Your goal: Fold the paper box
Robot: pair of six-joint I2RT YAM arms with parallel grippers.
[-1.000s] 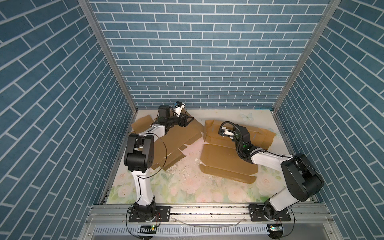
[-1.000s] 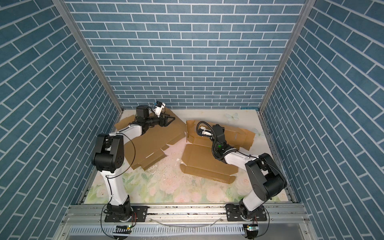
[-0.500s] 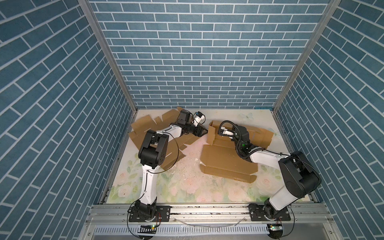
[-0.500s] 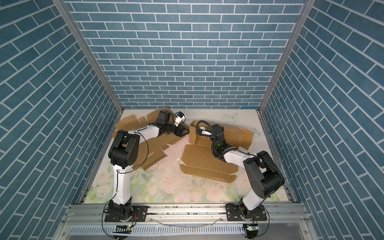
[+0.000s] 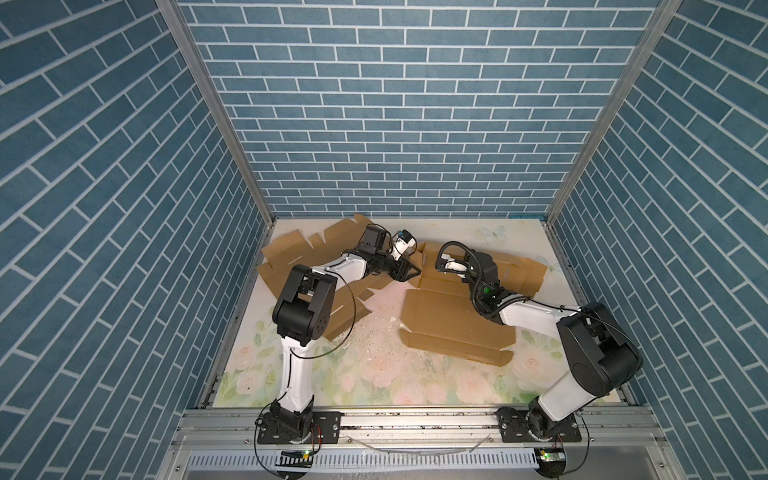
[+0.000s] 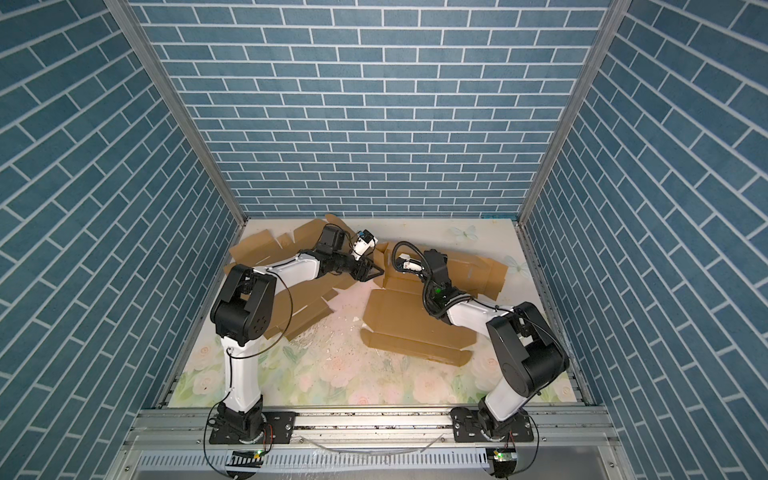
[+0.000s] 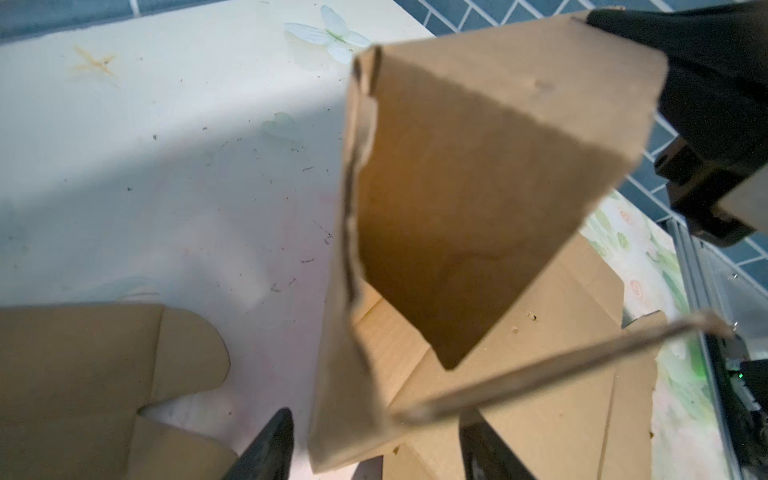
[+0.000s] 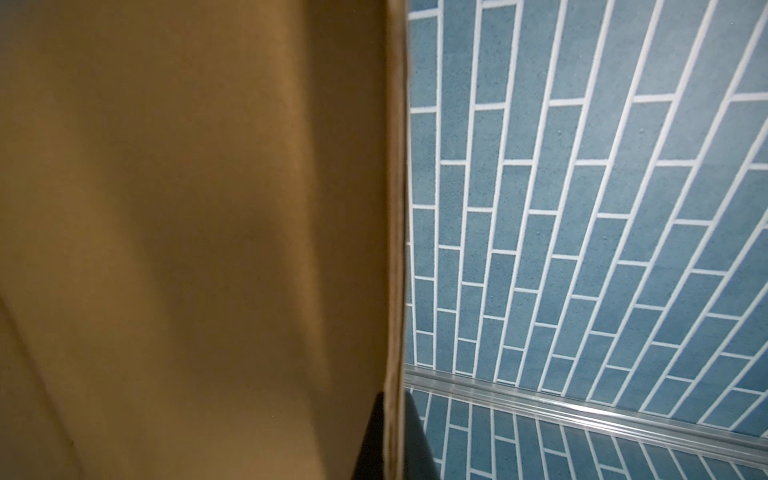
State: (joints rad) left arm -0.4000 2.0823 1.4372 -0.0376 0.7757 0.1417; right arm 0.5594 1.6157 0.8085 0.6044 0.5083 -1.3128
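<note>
The brown paper box [image 5: 449,320] [image 6: 411,320] lies partly unfolded right of the table's middle in both top views. One flap [image 5: 422,259] [image 7: 478,187] stands up at its far left corner. My left gripper [image 5: 411,272] [image 6: 374,273] [image 7: 376,415] is open, and the flap's lower corner hangs between its black fingers [image 7: 270,449] without clearly touching them. My right gripper [image 8: 394,428] is shut on a thin cardboard edge [image 8: 395,208] of the box. From the right side, the right arm [image 5: 484,270] reaches in to the raised flap.
A second flat cardboard sheet [image 5: 291,253] lies at the far left under the left arm. Box panels [image 5: 523,270] spread toward the right wall. Small crumbs dot the floral table [image 5: 374,353] in front. Blue brick walls close in three sides.
My left arm has swung right, off the left cardboard sheet, to the raised flap of the box, and its jaws have narrowed. The right arm kept its grip and place.
</note>
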